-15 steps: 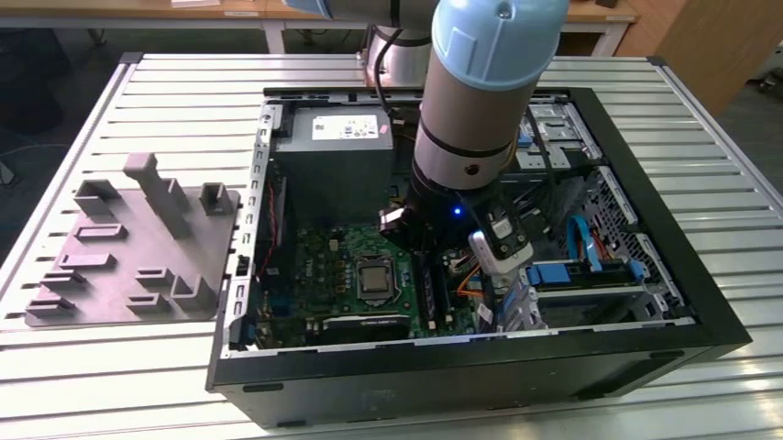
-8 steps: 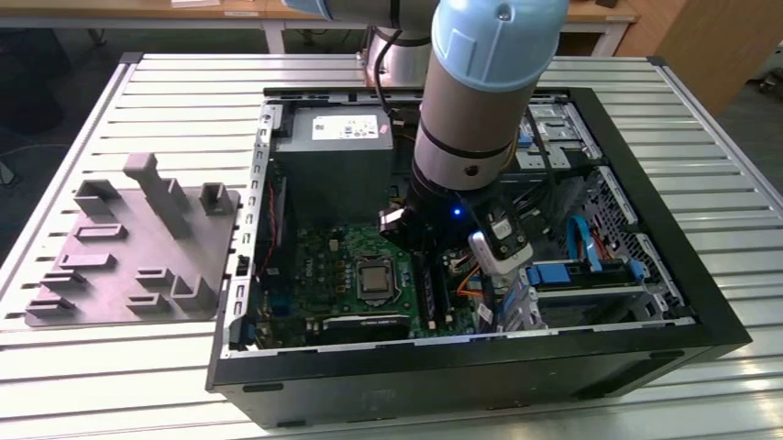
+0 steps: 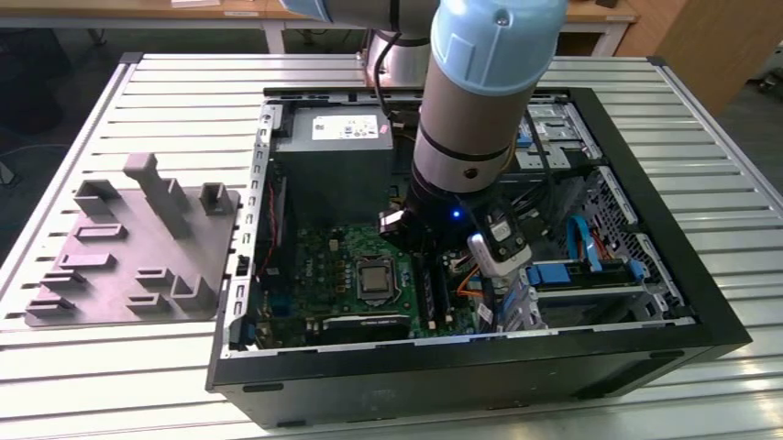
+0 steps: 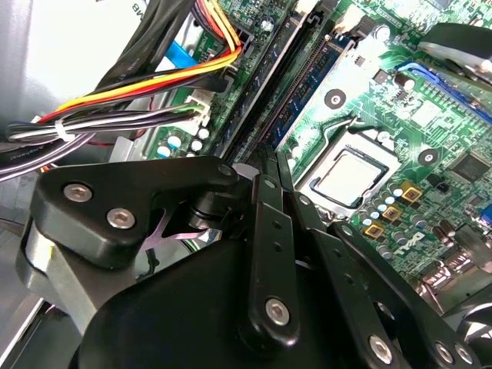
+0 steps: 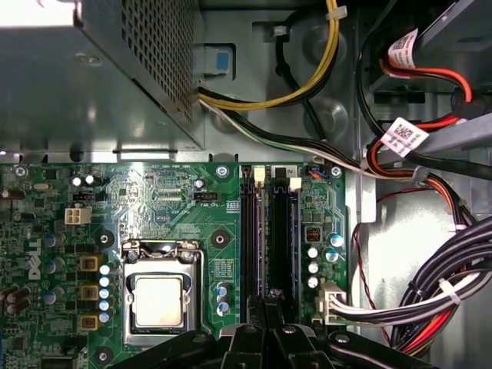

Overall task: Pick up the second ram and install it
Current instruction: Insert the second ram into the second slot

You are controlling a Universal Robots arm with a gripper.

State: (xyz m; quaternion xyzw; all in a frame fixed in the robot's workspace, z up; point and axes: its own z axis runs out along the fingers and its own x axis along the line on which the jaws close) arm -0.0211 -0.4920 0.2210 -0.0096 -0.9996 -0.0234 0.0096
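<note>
Exterior view: one open black computer case (image 3: 636, 348) lies on the slatted metal table (image 3: 123, 394), with one grey moulded parts holder (image 3: 135, 247) beside it toward the table's edge at the exterior view's left. One arm reaches down into the case. First wrist view: the black gripper (image 5: 265, 307) has its fingers drawn narrow, tips at the end of the memory slots (image 5: 269, 238) on the green motherboard (image 5: 177, 192), beside one silver processor (image 5: 159, 300). Whether they clamp the second ram cannot be told; two black modules appear seated in the slots.
</note>
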